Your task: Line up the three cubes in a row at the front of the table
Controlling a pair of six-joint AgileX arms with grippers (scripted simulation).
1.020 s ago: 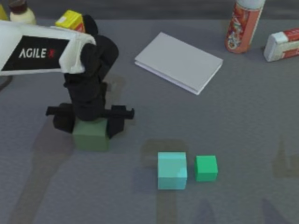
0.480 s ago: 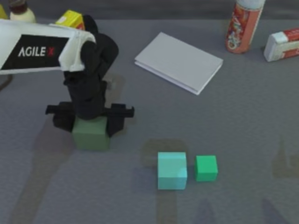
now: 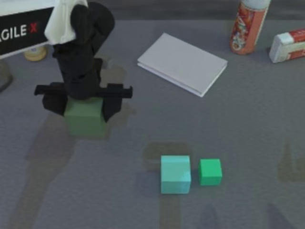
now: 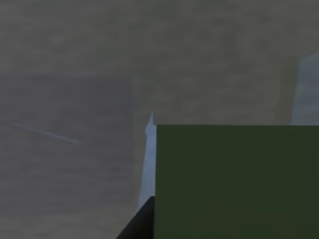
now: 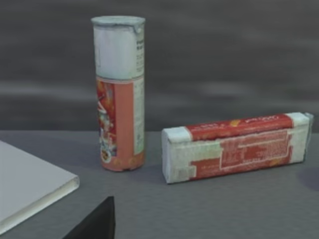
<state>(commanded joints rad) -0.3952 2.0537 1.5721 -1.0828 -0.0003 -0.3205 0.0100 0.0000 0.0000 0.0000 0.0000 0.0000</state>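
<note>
Cubes, count: three in all, two in a row near the front edge, one apart at the left.
Cyan cube [image 3: 175, 174]: one, on the counter [image 3: 248, 143] toward the front, a little right of centre.
Bright green cube [image 3: 210, 171]: one, the smallest, just beside the cyan cube on its right, a narrow gap between them.
Olive cube [image 3: 86, 117]: one, the largest, farther back and well to the left of the pair; in my left wrist view its dark green face [image 4: 234, 181] fills the lower part of the picture.
My left pincer [image 3: 82, 98]: directly over the olive cube, one black finger on each side of it, closed against its flanks; I cannot tell whether the cube is clear of the counter.
My right pincer: out of the top view; its wrist camera looks at the back right of the counter, and I cannot tell how its fingers stand.
Book [image 3: 182, 63]: one, pale grey, flat, behind the cube pair.
Tube can [image 3: 249, 25]: one, orange and white, upright at the back right.
Red-and-white pack [image 3: 288, 45]: one, lying beside the can.
</note>
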